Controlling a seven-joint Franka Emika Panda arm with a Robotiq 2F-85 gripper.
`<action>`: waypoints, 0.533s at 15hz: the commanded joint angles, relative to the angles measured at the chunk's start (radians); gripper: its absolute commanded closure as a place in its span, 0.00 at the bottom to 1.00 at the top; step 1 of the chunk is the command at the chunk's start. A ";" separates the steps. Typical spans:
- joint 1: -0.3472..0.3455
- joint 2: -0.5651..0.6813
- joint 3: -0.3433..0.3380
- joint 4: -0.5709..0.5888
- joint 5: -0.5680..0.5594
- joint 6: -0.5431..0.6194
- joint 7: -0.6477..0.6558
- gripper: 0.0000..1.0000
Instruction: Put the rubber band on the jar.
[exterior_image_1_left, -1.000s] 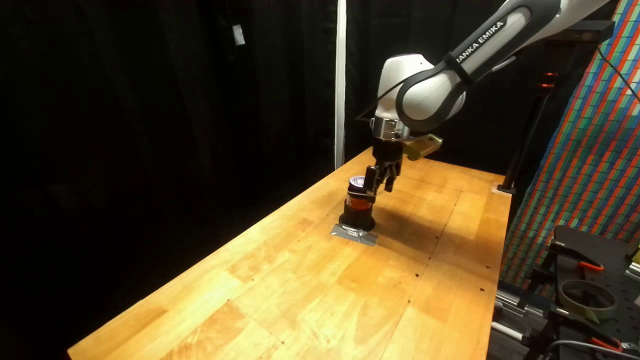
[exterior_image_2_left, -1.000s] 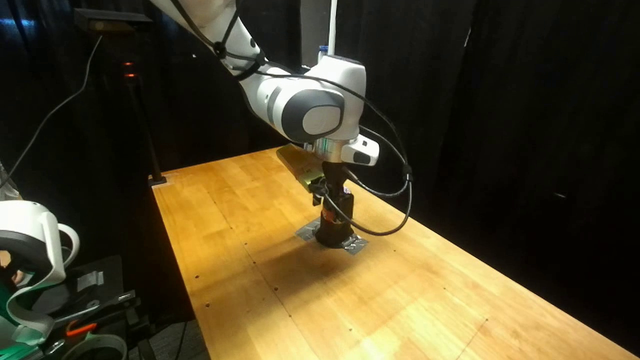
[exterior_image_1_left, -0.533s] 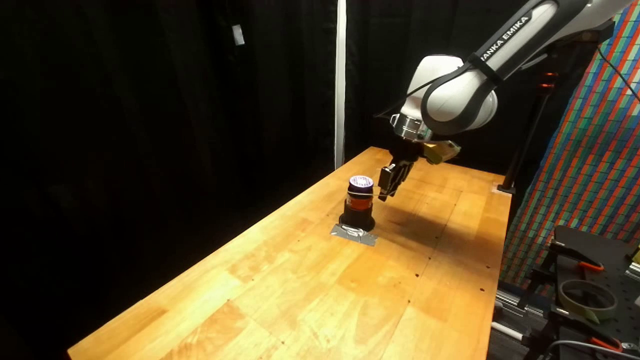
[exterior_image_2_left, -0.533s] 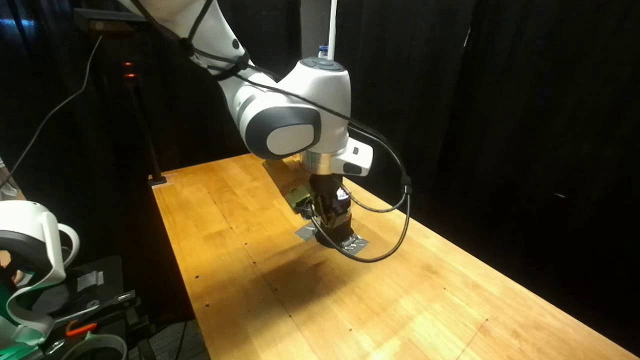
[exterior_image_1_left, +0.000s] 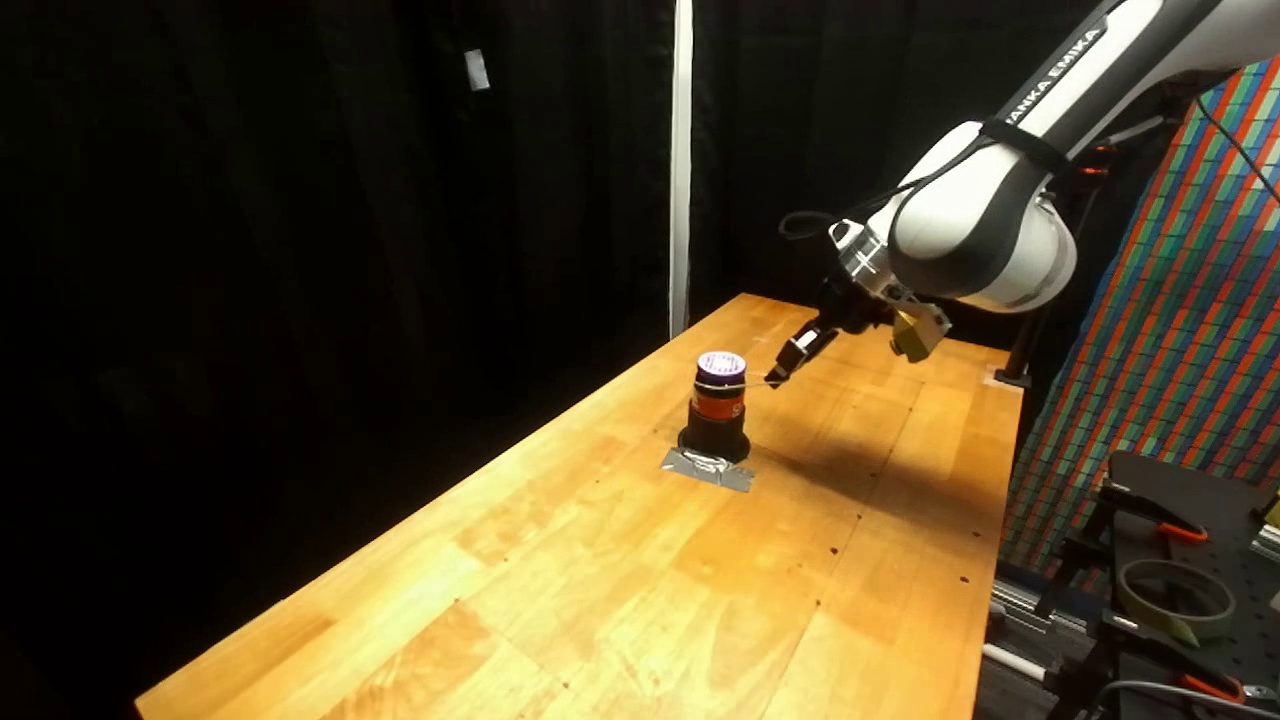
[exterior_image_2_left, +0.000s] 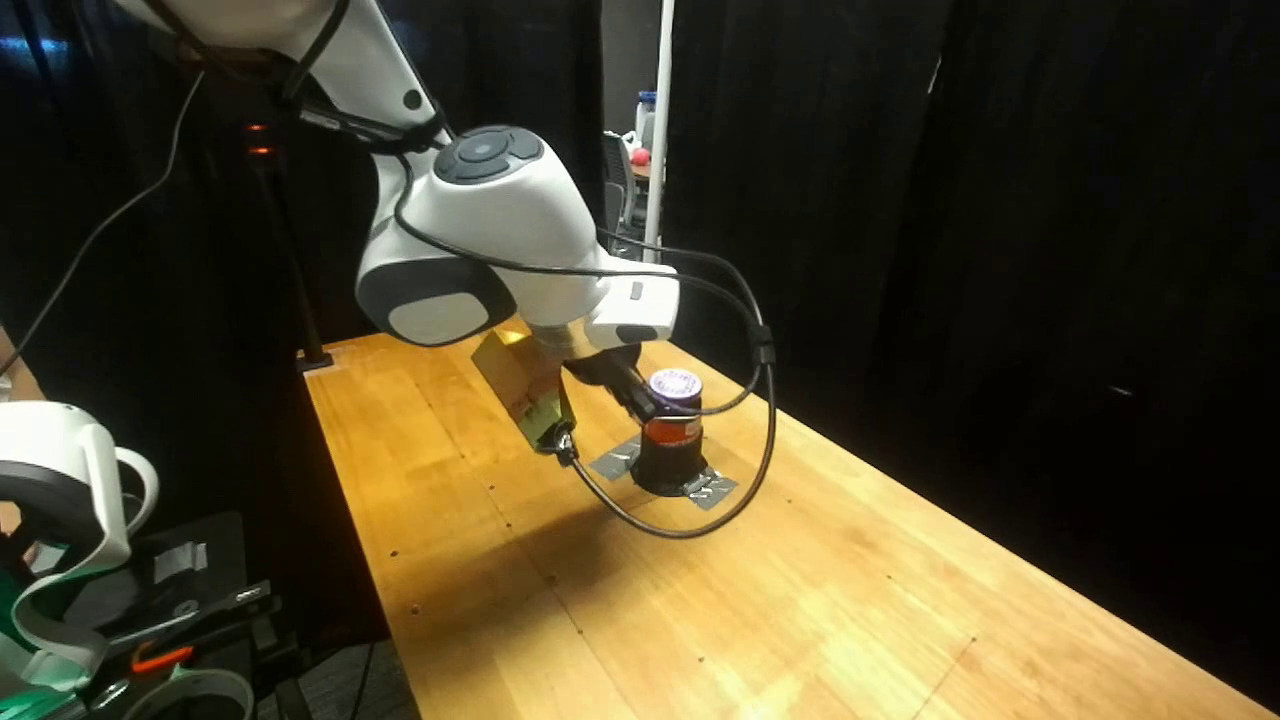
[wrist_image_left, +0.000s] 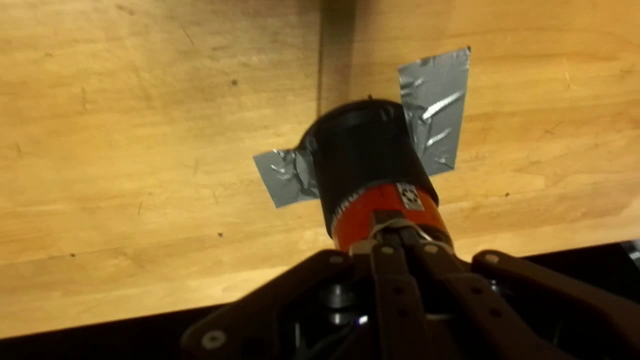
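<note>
The jar (exterior_image_1_left: 718, 408) stands upright, with a pale lid, a dark upper part and an orange-red stripe. Its lower end sits in a black base. The rubber band (exterior_image_1_left: 722, 387) runs round the jar's dark upper part and stretches sideways to my gripper (exterior_image_1_left: 777, 379). In the wrist view the near end of the rubber band (wrist_image_left: 395, 223) loops over the outside of my fingertips, which lie together. My gripper (exterior_image_2_left: 650, 408) is tilted, shut, and beside the jar (exterior_image_2_left: 672, 430), not around it. The band's far side behind the jar is hidden.
Grey tape strips (wrist_image_left: 437, 110) hold the black base (exterior_image_2_left: 668, 468) to the wooden table (exterior_image_1_left: 620, 600). A black cable (exterior_image_2_left: 770, 450) loops from the wrist in front of the jar. A dark post (exterior_image_2_left: 285, 260) stands at a table corner. A cart with a tape roll (exterior_image_1_left: 1175, 600) is alongside.
My gripper has drawn back from the jar and tilted, and its fingers have come together. The band is now stretched between jar and fingertips. The jar has stayed in place.
</note>
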 joint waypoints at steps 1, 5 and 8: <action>-0.214 0.063 0.273 0.022 -0.066 0.168 -0.018 0.92; -0.507 0.253 0.553 -0.083 -0.420 0.447 0.064 0.90; -0.707 0.322 0.623 -0.208 -0.615 0.433 0.093 0.66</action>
